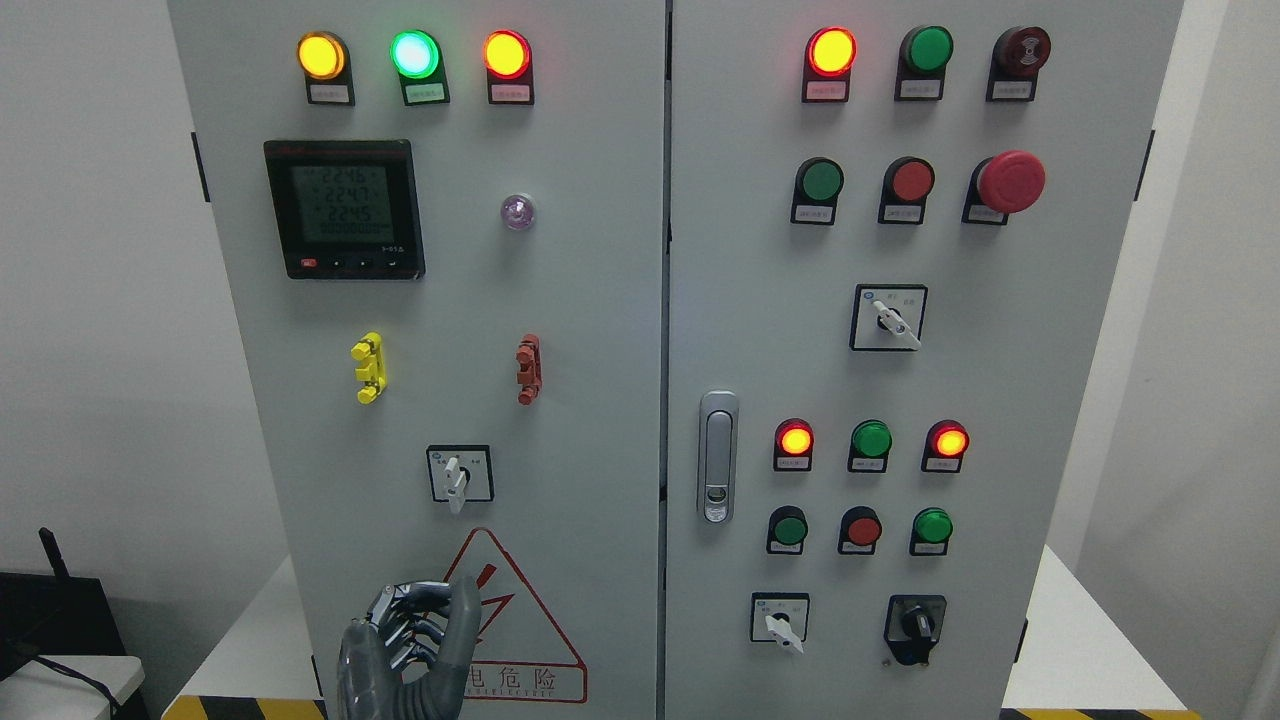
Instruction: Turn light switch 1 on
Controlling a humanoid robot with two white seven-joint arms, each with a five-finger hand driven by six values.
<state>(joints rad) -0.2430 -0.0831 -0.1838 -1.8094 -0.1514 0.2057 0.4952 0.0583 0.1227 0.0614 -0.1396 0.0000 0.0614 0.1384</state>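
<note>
At the far left edge a dark box with a black antenna (50, 553) sits low beside a white block, well apart from the grey control cabinet (600, 300) that fills most of the head view. The cabinet's left edge runs down near the bare wall, with open wall space beside it.

On the left door (300, 480), three lit lamps run along the top: amber, green and red. Below them sits a black digital meter (344, 209), and to its right a small clear dome lamp. Lower down are a yellow clip (369, 367) and a red clip (528, 369), apart from each other with bare panel between. Beneath and between them is the left rotary switch (459, 474), its white lever pointing roughly downward. This selector is the nearest one to the hand; which switch is number one cannot be read.

The left hand (410, 650) rises from the bottom edge, just under that switch, in front of the red warning triangle (515, 620). Its fingers (425, 610) are curled in toward the palm, the thumb raised, and they hold nothing. A strip of bare panel separates the thumb tip from the switch.

Past the centre seam, the right door carries a silver door handle (717, 456) near its left edge, rows of red and green lamps and buttons, a red mushroom stop button (1010, 181), and three more rotary switches. The pale desk (1080, 640) shows at the lower right.
</note>
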